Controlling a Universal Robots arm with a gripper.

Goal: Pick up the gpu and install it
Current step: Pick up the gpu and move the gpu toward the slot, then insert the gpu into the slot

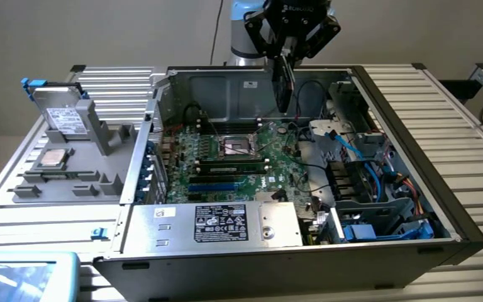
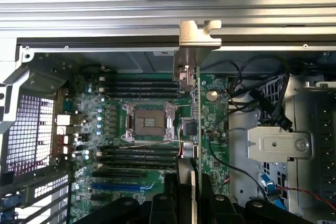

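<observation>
My gripper (image 1: 286, 45) is clamped on the gpu (image 1: 284, 82), which hangs upright and edge-on over the open computer case (image 1: 266, 267), above the far part of the motherboard (image 1: 224, 160). From my wrist the card (image 2: 192, 129) runs as a thin line just beside the CPU socket (image 2: 148, 121), its silver bracket (image 2: 191, 45) out over the case's rim. I think its lower edge sits clear of the board, but the angle does not settle that. There is white lettering on my gripper body that I cannot read. A black label (image 1: 221, 222) with white print sits on the metal box at the near side, its text too small to make out. A hard drive (image 1: 63, 114) with a white label stands in the grey holder (image 1: 73, 189) at the exterior view's left. A RAM stick (image 1: 233, 168) lies seated near the socket. Blue cables (image 1: 348, 143) and black cables (image 2: 262, 93) crowd the drive side of the card.
</observation>
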